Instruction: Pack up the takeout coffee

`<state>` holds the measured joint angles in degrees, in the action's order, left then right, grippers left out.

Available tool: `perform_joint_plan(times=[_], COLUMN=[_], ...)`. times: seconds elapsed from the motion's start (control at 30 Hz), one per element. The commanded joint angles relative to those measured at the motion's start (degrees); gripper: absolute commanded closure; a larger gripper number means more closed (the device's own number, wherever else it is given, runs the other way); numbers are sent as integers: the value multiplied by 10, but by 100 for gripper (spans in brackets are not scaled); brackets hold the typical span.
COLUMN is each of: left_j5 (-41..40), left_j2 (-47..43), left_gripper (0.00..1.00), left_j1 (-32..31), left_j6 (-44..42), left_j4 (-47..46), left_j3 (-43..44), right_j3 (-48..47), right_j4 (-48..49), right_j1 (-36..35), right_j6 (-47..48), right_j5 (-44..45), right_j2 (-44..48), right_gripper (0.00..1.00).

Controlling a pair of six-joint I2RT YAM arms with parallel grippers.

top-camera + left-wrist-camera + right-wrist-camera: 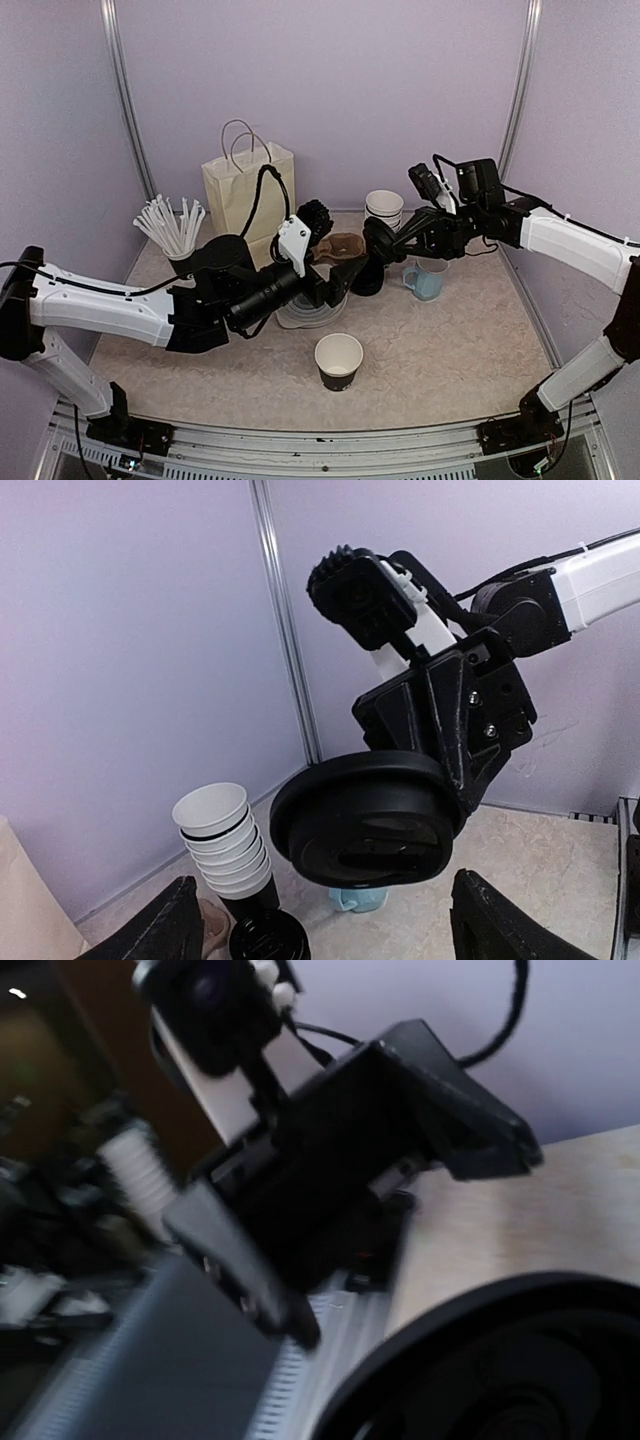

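A black paper cup [338, 361] stands open and lidless at the front centre of the table. My right gripper [379, 241] is shut on the rim of a round black lid [365, 820] and holds it in the air over the middle of the table, its face tilted toward the left wrist camera. The lid fills the lower right of the right wrist view [500, 1360]. My left gripper [344, 279] is wide open and empty just in front of the lid, its fingers [170, 925] spread at both lower corners. A second black lidded thing [265, 940] sits below.
A paper bag [248, 192] stands at the back, with a black cup of white sticks [174, 232] to its left. A brown carrier [340, 246], a stack of white cups [385, 207] and a light blue mug [427, 279] surround the grippers. Clear lids [310, 312] lie under the left arm.
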<state>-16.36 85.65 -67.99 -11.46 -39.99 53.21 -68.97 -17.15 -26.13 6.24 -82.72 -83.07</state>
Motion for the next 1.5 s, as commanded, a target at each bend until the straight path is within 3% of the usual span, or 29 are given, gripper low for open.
perform_joint_plan(times=[0.0,0.07,0.13,0.17,0.53,0.9,1.17,1.27,1.37,1.47], left_j5=[-47,-45,-40,-37,-6,11,9,1,-4,1], left_j2=[40,53,66,69,102,132,144,144,139,110], left_gripper=[16,14,2,1,15,16,25,27,28,29], left_j1=[-15,-15,-15,-16,-16,-16,-16,-16,-15,-15], left_j6=[-62,-61,-61,-61,-51,-33,-27,-26,-17,6], left_j4=[-44,-46,-46,-46,-62,-80,-82,-78,-49,50], left_j3=[40,51,58,61,76,96,105,105,104,109], right_j3=[18,22,27,29,39,46,56,57,51,26], right_j4=[120,126,145,155,209,229,249,251,228,65], right_j1=[0,0,0,0,0,0,0,0,6,44], right_j6=[-133,-140,-158,-167,-211,-229,-246,-248,-232,-101], right_j5=[-92,-91,-89,-89,-84,-79,-78,-76,-76,-47], right_j2=[0,3,5,6,0,1,3,3,4,12], right_gripper=[97,97,97,97,97,97,96,90,74,54])
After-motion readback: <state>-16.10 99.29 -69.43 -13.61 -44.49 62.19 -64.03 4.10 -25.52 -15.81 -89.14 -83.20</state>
